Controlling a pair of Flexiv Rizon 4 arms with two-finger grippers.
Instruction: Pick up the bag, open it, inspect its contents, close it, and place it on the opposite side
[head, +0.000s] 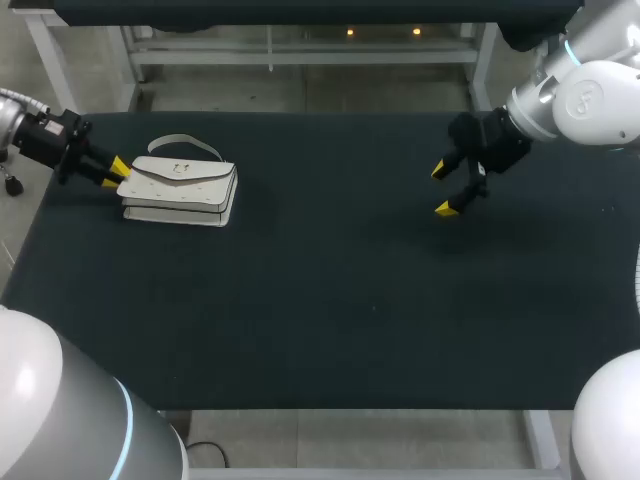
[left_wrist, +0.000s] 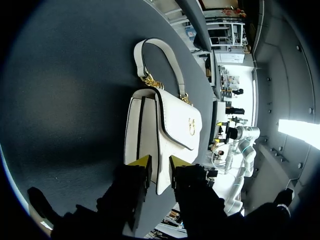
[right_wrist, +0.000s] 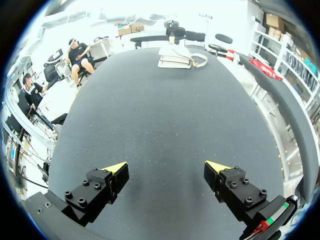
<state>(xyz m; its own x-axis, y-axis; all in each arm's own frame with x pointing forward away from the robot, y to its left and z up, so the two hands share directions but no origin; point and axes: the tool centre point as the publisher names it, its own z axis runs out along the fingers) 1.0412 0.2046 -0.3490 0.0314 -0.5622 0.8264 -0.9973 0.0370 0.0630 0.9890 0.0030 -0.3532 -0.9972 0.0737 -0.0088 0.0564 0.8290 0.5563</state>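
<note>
A white handbag (head: 180, 190) with a gold clasp lies flat on the dark table at the far left, its handle (head: 185, 145) toward the back. My left gripper (head: 113, 173) is at the bag's left end. In the left wrist view its yellow tips stand a little apart astride the near edge of the bag (left_wrist: 165, 125), and the left gripper (left_wrist: 160, 167) does not visibly pinch it. My right gripper (head: 442, 190) hangs wide open over the table's right half, holding nothing. From the right gripper (right_wrist: 167, 170) the bag (right_wrist: 175, 57) shows far ahead across the table.
The dark table top (head: 330, 300) stretches bare between the bag and my right arm. Its front edge runs along the bottom of the head view, its back edge just behind the bag.
</note>
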